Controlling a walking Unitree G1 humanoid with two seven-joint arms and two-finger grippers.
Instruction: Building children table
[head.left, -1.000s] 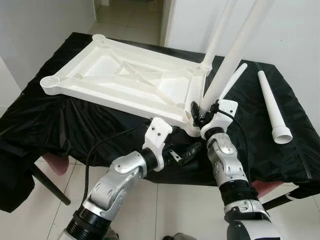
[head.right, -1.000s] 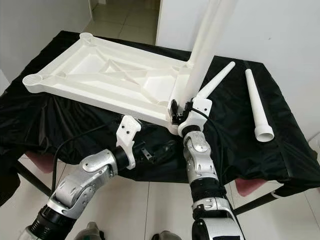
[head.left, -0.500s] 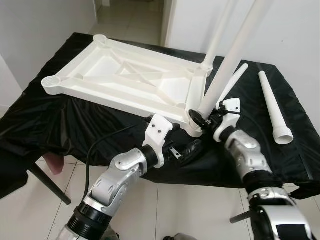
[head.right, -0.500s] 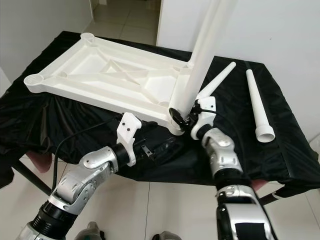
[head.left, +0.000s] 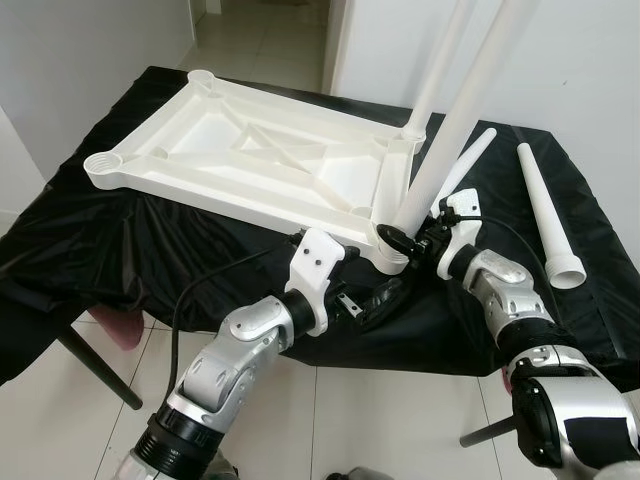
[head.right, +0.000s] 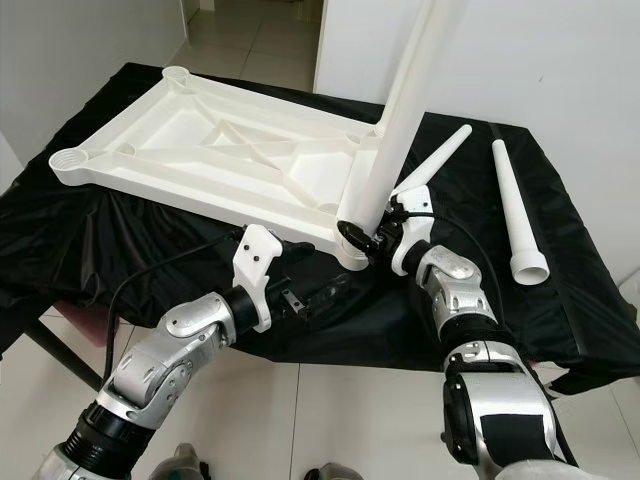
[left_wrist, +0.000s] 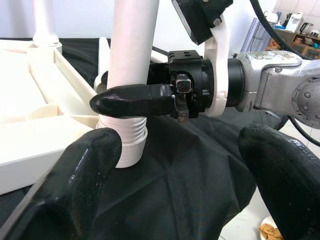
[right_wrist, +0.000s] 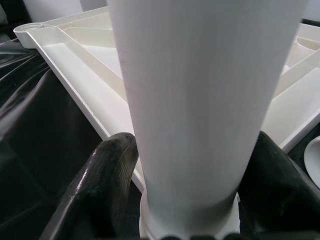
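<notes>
A white plastic tabletop (head.left: 250, 150) lies upside down on a black-draped table. A long white leg (head.left: 450, 130) stands in its near right corner socket, and my right gripper (head.left: 400, 238) is shut on the base of that leg, just above the socket. In the right wrist view the leg (right_wrist: 200, 100) runs between the two black fingers (right_wrist: 112, 175). My left gripper (head.left: 385, 300) hangs open just above the table's front edge, pointing at the same socket. Its wrist view shows the leg (left_wrist: 132, 45) with a right finger (left_wrist: 132, 99) across it.
A second leg (head.left: 440, 60) stands upright in the far right corner socket. Two loose white legs (head.left: 545, 215) (head.left: 468, 165) lie on the black cloth (head.left: 120, 240) to the right. White walls stand behind, tiled floor below, and a doorway opens at the back.
My right forearm has swung out to the right around the leg, with the gripper staying closed on its base. The left gripper has stayed in place.
</notes>
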